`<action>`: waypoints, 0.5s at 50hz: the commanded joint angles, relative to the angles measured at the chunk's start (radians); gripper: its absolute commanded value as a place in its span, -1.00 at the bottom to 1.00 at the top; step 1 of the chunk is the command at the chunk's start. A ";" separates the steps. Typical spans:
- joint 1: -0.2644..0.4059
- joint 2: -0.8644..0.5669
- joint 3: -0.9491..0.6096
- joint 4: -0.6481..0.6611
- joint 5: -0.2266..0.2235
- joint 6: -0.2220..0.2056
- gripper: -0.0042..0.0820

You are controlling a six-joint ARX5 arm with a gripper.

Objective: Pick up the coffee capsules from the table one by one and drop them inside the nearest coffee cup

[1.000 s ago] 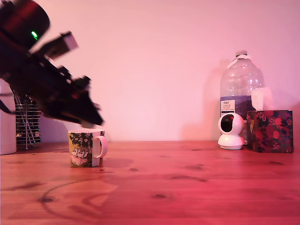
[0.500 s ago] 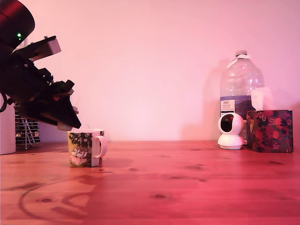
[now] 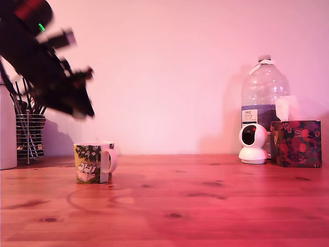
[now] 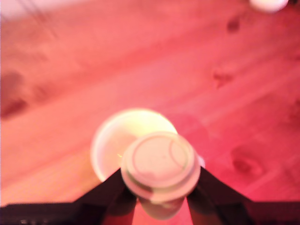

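Note:
The coffee cup (image 3: 94,162), a white mug with a green and yellow cartoon print, stands on the wooden table (image 3: 205,206) at the exterior view's left. My gripper (image 3: 82,110) hangs blurred above it and slightly to the exterior view's left, clear of the rim. In the wrist view the gripper (image 4: 160,187) is shut on a pale coffee capsule (image 4: 159,161), whose round flat rim faces the camera. Behind the capsule lies the open mouth of the cup (image 4: 117,136). No other capsule shows on the table (image 4: 70,70).
At the exterior view's right stand a large water bottle (image 3: 264,98), a small white camera (image 3: 253,144) and a patterned tissue box (image 3: 296,144). At the far left are a wire utensil holder (image 3: 30,136) and a tall white cylinder (image 3: 7,134).
The arm swung left, close beside the cup's rim, then lifted. The gripper now hangs higher above the cup. The cup has not moved.

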 commanded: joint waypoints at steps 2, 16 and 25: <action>-0.002 0.059 0.045 -0.025 0.006 0.000 -0.44; 0.003 0.172 0.159 -0.083 0.006 0.002 -0.44; 0.003 0.207 0.191 -0.116 0.005 0.011 -0.44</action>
